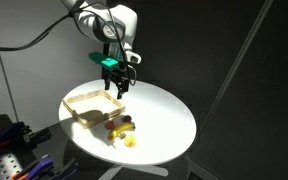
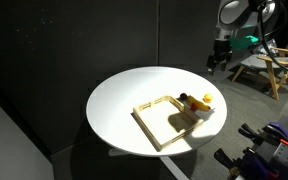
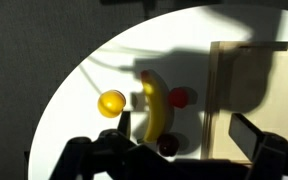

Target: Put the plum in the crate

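In the wrist view the plum (image 3: 168, 145) is a small dark red-purple fruit on the white table, next to the lower end of a banana (image 3: 156, 105) and just left of the crate's wall. The crate (image 3: 256, 75) is a shallow light-wood tray, also seen in both exterior views (image 1: 84, 100) (image 2: 156, 118). My gripper (image 3: 184, 128) is open and empty, with the plum between and below its fingers. It hangs well above the table near the crate (image 1: 117, 88) and shows at the top right in an exterior view (image 2: 216, 62).
A brighter red fruit (image 3: 180, 97) and a round yellow fruit (image 3: 111, 103) lie beside the banana. The round white table (image 1: 164, 115) ends close to the fruits. A wooden frame (image 2: 262, 65) stands beyond the table. Dark equipment (image 1: 4, 140) sits beside it.
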`<state>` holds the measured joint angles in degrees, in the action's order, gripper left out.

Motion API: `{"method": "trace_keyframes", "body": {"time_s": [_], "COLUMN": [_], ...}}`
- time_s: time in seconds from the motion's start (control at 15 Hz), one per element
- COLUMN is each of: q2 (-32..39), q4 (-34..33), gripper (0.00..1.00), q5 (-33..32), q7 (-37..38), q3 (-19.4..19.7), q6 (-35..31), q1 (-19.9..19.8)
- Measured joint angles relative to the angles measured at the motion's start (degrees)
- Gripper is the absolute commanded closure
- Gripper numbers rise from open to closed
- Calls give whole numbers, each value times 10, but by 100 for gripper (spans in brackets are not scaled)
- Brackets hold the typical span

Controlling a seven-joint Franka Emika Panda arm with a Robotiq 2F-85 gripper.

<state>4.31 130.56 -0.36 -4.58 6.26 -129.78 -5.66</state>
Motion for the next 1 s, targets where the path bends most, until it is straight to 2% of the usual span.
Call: {"method": "trace_keyframes", "body": {"time_s": [1.0], "q2": [242], "q4": [-229], "gripper": [0], "q5": [10], "q7": [-41], "q3": [-24], "q6": [-15], "q1": [-3]}}
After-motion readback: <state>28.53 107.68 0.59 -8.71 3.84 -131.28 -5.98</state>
